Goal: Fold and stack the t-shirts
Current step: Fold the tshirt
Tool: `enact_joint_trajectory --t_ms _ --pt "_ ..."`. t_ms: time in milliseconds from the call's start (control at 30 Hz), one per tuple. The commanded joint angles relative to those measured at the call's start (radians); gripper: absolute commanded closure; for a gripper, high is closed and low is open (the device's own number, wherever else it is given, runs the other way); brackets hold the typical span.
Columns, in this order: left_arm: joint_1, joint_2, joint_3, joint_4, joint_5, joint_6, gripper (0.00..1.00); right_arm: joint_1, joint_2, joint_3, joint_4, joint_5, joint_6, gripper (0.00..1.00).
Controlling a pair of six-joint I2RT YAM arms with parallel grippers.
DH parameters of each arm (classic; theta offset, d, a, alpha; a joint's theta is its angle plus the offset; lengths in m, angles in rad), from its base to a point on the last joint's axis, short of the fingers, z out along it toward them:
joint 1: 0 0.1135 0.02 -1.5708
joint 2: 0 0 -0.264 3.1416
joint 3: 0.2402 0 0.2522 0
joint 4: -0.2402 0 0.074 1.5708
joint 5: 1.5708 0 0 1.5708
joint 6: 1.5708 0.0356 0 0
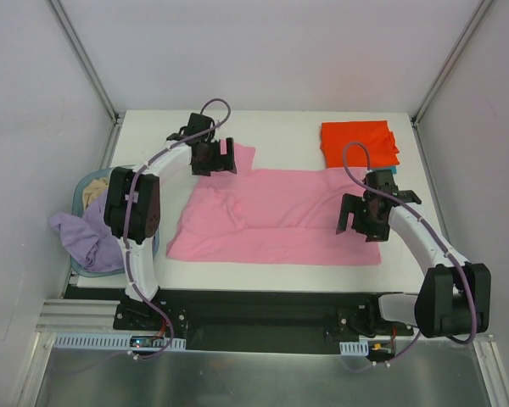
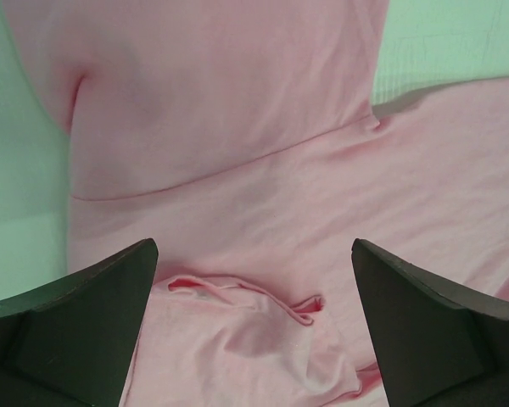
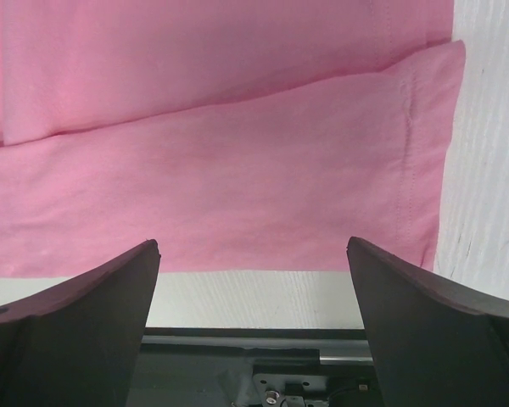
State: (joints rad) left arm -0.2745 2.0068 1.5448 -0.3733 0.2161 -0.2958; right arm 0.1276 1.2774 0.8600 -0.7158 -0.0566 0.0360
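Observation:
A bright pink t-shirt (image 1: pixel 276 216) lies spread across the middle of the white table (image 1: pixel 280 131), one sleeve pointing to the far edge. It fills the left wrist view (image 2: pixel 237 153), its neck hole between the fingers, and the right wrist view (image 3: pixel 220 170). My left gripper (image 1: pixel 214 158) is open and empty above the far sleeve and collar. My right gripper (image 1: pixel 363 219) is open and empty over the shirt's near right corner. An orange-red t-shirt (image 1: pixel 359 142) lies folded at the far right on a teal one (image 1: pixel 393 170), of which only a sliver shows. A pale lavender t-shirt (image 1: pixel 83 237) hangs over the basket's rim.
A round light-blue basket (image 1: pixel 93 182) stands on the table's left end, with beige cloth (image 1: pixel 96 193) inside. White walls and metal posts enclose the table. A black rail (image 1: pixel 263 309) runs along the near edge and also shows in the right wrist view (image 3: pixel 254 356).

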Motion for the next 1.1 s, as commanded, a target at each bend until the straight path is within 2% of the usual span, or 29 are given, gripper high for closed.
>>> enact_joint_trajectory --t_ms 0,233,333,400,567,833,1067 --pt "-0.015 -0.133 -0.047 -0.015 -0.003 0.012 0.01 -0.005 -0.044 0.034 0.002 -0.017 -0.013 0.03" --pt "-0.02 -0.344 -0.297 0.017 0.043 -0.066 0.01 0.035 -0.053 0.037 0.058 -0.127 -0.027 0.03" --pt "-0.031 -0.391 -0.325 0.031 0.113 -0.1 0.01 0.059 -0.039 0.047 0.061 -0.117 -0.022 0.03" --pt "-0.086 -0.395 -0.315 0.031 0.092 -0.127 0.01 0.063 -0.032 0.05 0.061 -0.12 -0.019 0.03" --pt "-0.166 -0.309 -0.276 0.03 0.104 -0.141 0.01 0.064 -0.049 0.037 0.052 -0.104 -0.016 0.03" --pt "-0.17 -0.186 -0.239 -0.004 0.072 -0.147 0.01 0.063 -0.095 0.019 -0.025 -0.005 -0.028 0.03" --pt "-0.169 -0.099 -0.18 -0.003 0.124 -0.141 0.01 0.064 -0.107 0.017 -0.036 0.017 -0.028 0.03"
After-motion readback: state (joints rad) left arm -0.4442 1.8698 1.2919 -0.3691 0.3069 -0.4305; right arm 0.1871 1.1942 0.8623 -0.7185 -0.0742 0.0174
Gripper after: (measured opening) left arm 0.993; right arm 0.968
